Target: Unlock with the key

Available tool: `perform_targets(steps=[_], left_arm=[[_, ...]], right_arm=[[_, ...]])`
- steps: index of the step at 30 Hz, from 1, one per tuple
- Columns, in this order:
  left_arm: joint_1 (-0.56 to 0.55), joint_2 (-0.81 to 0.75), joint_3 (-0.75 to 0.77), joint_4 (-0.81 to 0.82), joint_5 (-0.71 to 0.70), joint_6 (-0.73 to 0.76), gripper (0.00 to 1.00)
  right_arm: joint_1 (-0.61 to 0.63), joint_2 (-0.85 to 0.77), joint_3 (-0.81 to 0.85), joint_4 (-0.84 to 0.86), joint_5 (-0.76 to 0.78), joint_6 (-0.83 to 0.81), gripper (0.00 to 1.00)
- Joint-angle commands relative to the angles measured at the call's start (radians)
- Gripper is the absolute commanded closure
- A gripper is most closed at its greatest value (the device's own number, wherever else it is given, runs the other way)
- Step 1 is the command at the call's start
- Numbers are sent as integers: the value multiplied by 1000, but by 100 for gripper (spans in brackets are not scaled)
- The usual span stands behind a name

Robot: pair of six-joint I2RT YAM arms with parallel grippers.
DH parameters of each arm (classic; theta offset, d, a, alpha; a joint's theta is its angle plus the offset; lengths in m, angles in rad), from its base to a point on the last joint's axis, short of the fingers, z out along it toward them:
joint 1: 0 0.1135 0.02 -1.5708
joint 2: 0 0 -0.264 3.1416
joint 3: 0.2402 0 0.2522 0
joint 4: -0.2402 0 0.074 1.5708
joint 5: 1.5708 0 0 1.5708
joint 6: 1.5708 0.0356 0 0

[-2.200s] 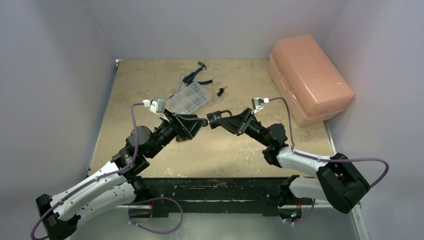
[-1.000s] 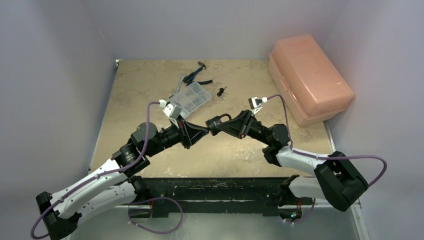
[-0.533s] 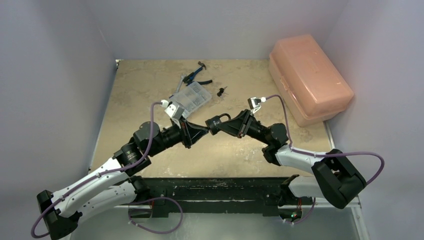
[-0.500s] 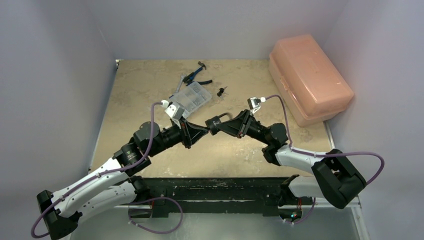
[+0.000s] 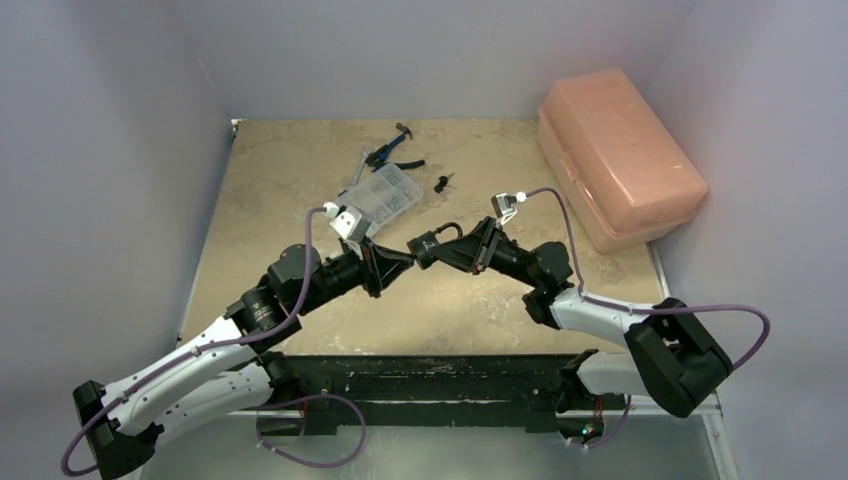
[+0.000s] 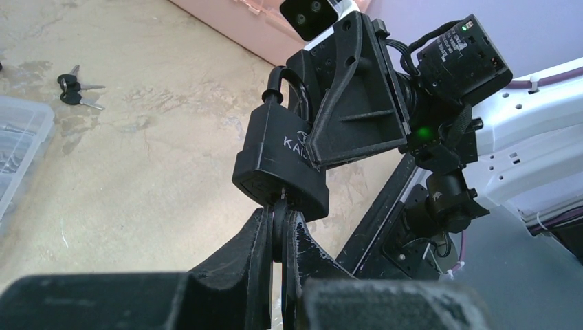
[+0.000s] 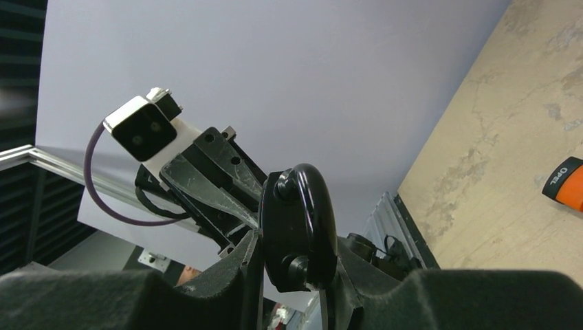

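A black padlock (image 5: 428,245) hangs in the air over the middle of the table, and my right gripper (image 5: 447,249) is shut on its body, shackle pointing away. In the right wrist view the padlock (image 7: 299,227) sits clamped between the two fingers of the right gripper (image 7: 292,256). My left gripper (image 6: 280,212) is shut on the black head of the key (image 6: 280,221). The key's blade goes up into the bottom of the padlock (image 6: 278,165). In the top view the left gripper (image 5: 406,259) meets the lock's underside.
A pink plastic box (image 5: 620,150) stands at the back right. A clear parts organiser (image 5: 378,195), blue-handled pliers (image 5: 392,152) and a spare bunch of keys (image 5: 443,181) lie behind the grippers. An orange-and-black object (image 7: 567,182) lies on the table.
The left wrist has rolled and dropped slightly since the earliest frame, and its jaws have tightened on the key. The right gripper and padlock have moved slightly.
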Motion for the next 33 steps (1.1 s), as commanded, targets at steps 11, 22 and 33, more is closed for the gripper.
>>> perform_targets(steps=[11, 22, 33], left_arm=[[8, -88, 92, -156, -50, 48, 16], [8, -3, 290, -322, 246, 157, 25], [8, 141, 313, -275, 414, 212, 25]], right_arm=[[12, -111, 99, -100, -41, -187, 100], [12, -231, 109, -164, -147, -508, 100], [12, -320, 94, -174, -260, -609, 100]])
